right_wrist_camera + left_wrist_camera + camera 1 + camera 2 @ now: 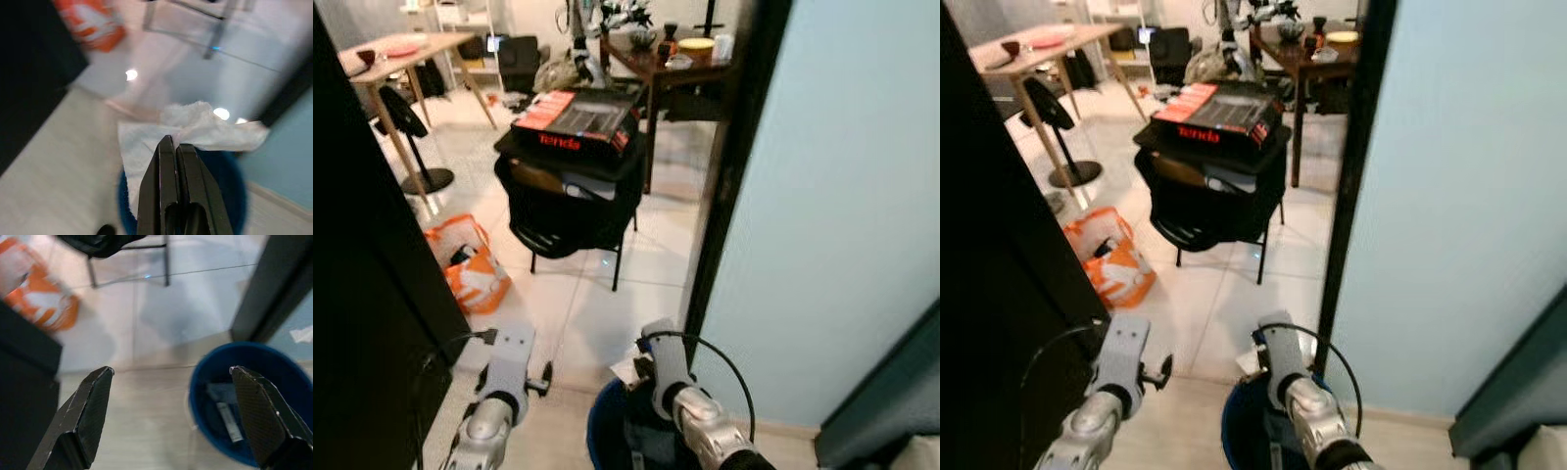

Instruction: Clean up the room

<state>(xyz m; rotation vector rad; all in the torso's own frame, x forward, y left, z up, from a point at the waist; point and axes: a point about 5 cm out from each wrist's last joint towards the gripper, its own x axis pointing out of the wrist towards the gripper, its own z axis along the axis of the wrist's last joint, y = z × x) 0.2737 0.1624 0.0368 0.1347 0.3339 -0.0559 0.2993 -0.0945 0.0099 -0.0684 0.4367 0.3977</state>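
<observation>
This is a lived-in home, seen from a doorway onto a white tiled floor [607,304]. A black folding chair [570,211] is piled with a red-and-black Tenda box [576,119]. A dark wooden worktop [666,61] carries dishes, and a light wooden worktop [401,51] holds what seems to be a bowl. An orange shopping bag [470,262] lies on the floor, and a blue bin [244,401] stands by the door frame [729,176].
</observation>
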